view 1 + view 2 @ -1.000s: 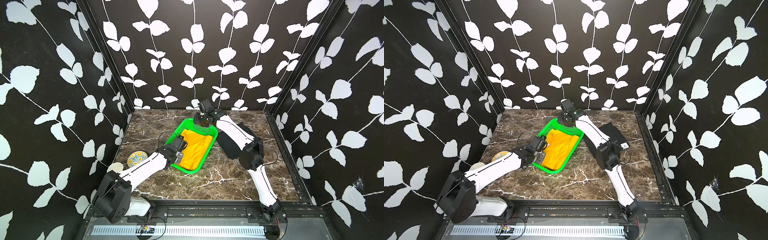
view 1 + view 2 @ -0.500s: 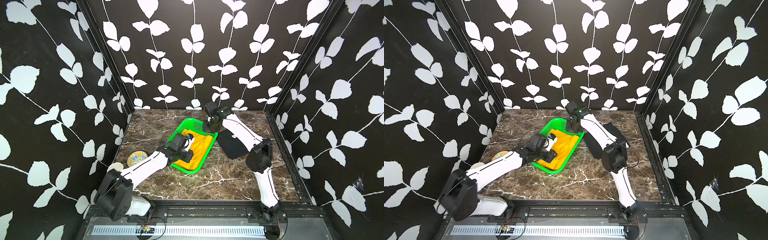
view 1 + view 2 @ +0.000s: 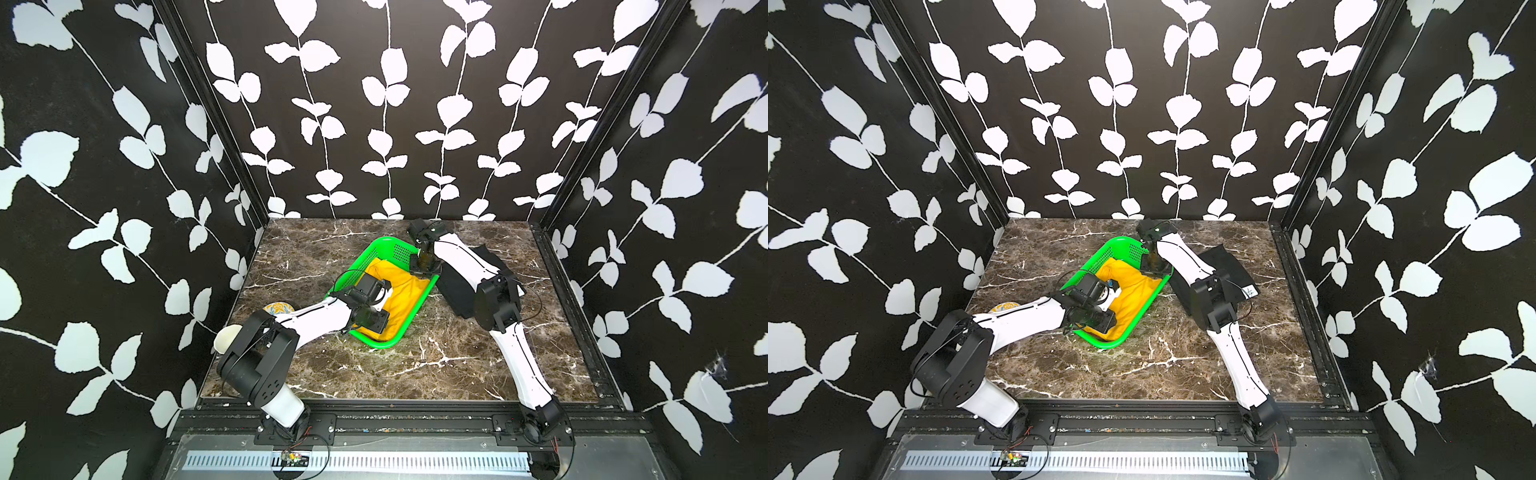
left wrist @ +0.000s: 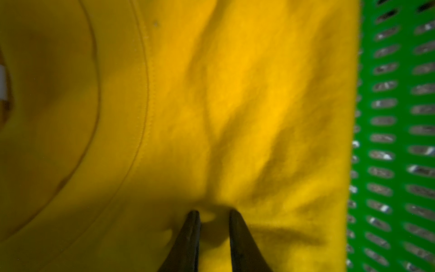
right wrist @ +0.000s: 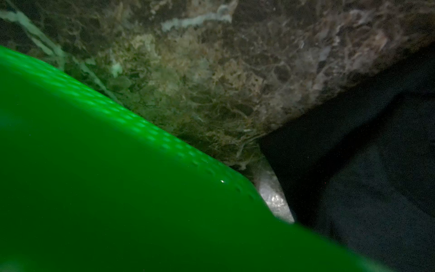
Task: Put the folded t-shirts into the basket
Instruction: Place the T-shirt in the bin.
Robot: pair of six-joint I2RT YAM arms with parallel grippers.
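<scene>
Two shirts are all you can see: the yellow shirt (image 3: 401, 291) lies inside the green basket (image 3: 384, 343), rumpled rather than flat, and the black shirt (image 3: 1229, 266) sits on the counter (image 3: 415, 365) just beside the basket, mostly under the right arm; no red one shows, perhaps because it lies under the yellow. Expect both to handle as light, limp cloth that gives no resistance, slides over itself and loses its fold if you lift it by a single layer. For the black shirt, I would take hold at a folded edge or corner where you can pinch the whole stack of layers, ideally with one gripper at each end so that it stays a rectangle. The basket is thin, stiff, perforated plastic and probably light enough to skid on the smooth marble when nudged. Your left gripper (image 4: 214, 213) is down in the basket with its two fingertips (image 4: 194, 219) a small gap apart, pressed onto the yellow cloth, which puckers between them; whether it truly has a pinch you cannot tell. Your right gripper (image 3: 424, 270) is clenched at the basket's far corner, seemingly on the rim, though the wrist view shows only green wall, counter and black cloth.
</scene>
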